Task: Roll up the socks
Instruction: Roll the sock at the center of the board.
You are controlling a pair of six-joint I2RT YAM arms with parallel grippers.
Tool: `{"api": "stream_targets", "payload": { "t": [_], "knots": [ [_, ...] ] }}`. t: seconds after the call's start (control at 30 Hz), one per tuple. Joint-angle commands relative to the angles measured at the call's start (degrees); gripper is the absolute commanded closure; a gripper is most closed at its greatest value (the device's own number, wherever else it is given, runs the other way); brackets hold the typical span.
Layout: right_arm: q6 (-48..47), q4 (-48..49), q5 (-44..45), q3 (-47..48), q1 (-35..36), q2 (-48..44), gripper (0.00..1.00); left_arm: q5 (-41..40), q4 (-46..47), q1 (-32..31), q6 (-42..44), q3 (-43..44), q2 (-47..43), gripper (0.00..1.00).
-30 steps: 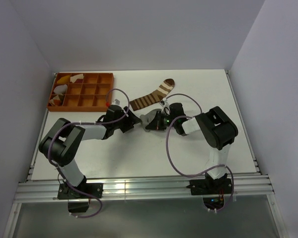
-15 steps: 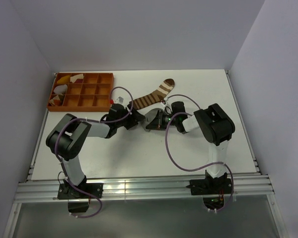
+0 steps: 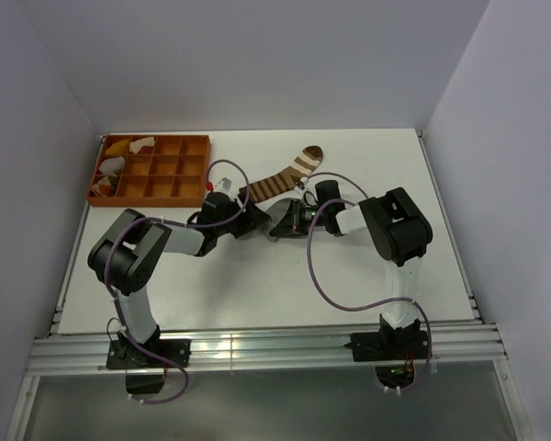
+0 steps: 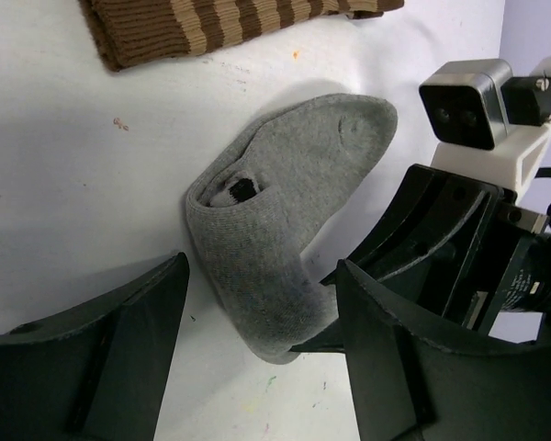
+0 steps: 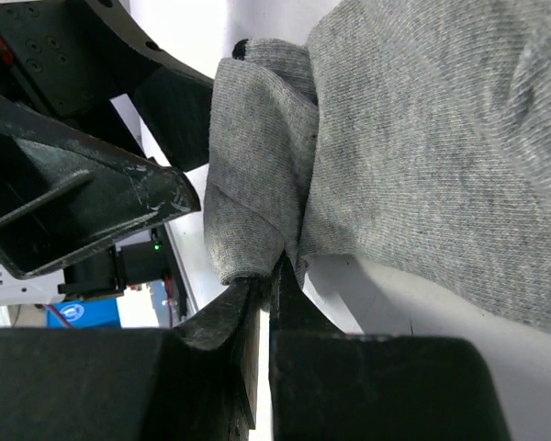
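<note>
The grey sock (image 3: 281, 219) lies folded over at mid-table, its dark cuff tucked inside (image 4: 241, 190). My right gripper (image 3: 291, 226) is shut on the folded edge of the grey sock (image 5: 257, 211). My left gripper (image 3: 255, 223) is open, its fingers (image 4: 119, 340) either side of the sock's folded end (image 4: 266, 294), not closed on it. The brown sock with white stripes (image 3: 283, 176) lies flat just beyond and shows at the top of the left wrist view (image 4: 211, 28).
An orange compartment tray (image 3: 151, 170) with yellow and white cloth pieces stands at the back left. The two arms meet tip to tip at the table's middle. The table's side rails run along both edges.
The left gripper has shifted a little farther back on the table with the grey sock between its fingers. The left arm's elbow has drawn in toward the middle.
</note>
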Motion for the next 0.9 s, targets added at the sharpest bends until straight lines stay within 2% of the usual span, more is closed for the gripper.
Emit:
{"api": "stream_targets", "payload": {
  "t": [0.0,0.1,0.2,0.27,0.3,0.4,0.43,0.57,0.6,0.63,0.67,0.7,0.73,0.87],
  "knots": [
    [-0.54,-7.31,1.45,1.58,-0.32,2.16,1.0,-0.06,-3.44,-0.35,3.25,-0.78,1.98,0.3],
    [-0.54,-8.28,1.01,2.55,-0.49,2.87,1.0,-0.77,-4.15,-0.35,3.6,-1.05,2.24,0.33],
    [-0.72,-8.9,1.01,2.82,-0.49,3.22,1.0,-1.38,-4.85,-0.35,2.9,-1.05,2.68,0.42],
    [-1.16,-9.25,1.1,2.9,-0.49,3.13,1.0,-1.82,-5.2,-0.35,2.2,-1.23,2.94,0.54],
    [-1.51,-9.51,1.19,2.99,-0.49,3.22,1.0,-2.0,-5.46,-0.35,1.84,-1.14,3.2,0.66],
    [-3.0,-10.74,2.32,2.82,-0.49,2.87,1.0,-2.7,-7.4,-0.26,1.58,-0.44,3.47,0.86],
    [-3.35,-10.66,2.68,2.64,-0.58,2.17,1.0,-2.88,-7.92,-0.35,1.4,-0.35,3.47,0.97],
    [-6.69,-13.2,5.84,2.29,-0.32,-0.46,1.0,-3.93,-10.3,-0.35,1.4,0.35,3.38,1.0],
    [-8.44,-14.34,7.58,2.2,-0.14,-2.12,0.91,-4.11,-11.87,-0.35,1.4,0.88,3.12,1.0],
    [-9.24,-14.7,8.56,1.94,-0.14,-3.18,0.91,-4.28,-12.49,-0.35,1.57,1.06,3.03,1.0],
    [-10.03,-14.87,9.79,1.24,0.03,-4.5,0.79,-4.72,-13.46,-0.35,1.75,1.32,3.03,1.0],
    [-11.95,-15.05,10.93,0.71,0.21,-5.99,0.73,-4.99,-15.81,-0.35,1.75,2.11,3.03,1.0],
    [-13.01,-15.57,13.81,0.18,0.38,-9.31,0.64,-5.08,-16.8,-0.35,1.93,2.46,3.03,1.0],
    [-20.04,-17.59,23.84,-1.93,2.75,-17.94,0.46,-4.99,-21.63,-0.35,2.8,4.39,3.03,1.0]
  ]
}}
